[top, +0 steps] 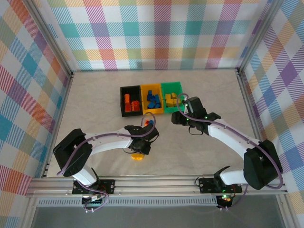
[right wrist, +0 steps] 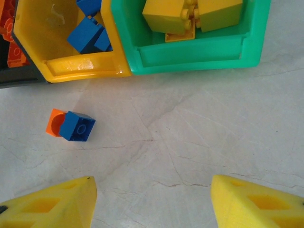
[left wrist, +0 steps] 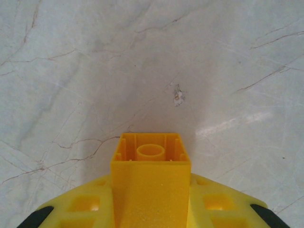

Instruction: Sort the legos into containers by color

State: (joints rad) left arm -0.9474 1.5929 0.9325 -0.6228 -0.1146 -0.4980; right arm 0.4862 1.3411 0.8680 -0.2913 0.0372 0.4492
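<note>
My left gripper is shut on a yellow lego, whose hollow underside faces the camera, just above the bare table. From above, this gripper sits in front of the containers. These are a black bin with red-orange legos, a yellow bin with blue legos, and a green bin with yellow legos. A blue lego and an orange lego lie touching on the table before the yellow bin. My right gripper is open over the table.
The marble-patterned tabletop is bounded by metal frame rails and plaid walls. My right arm reaches in from the right, ending near the green bin.
</note>
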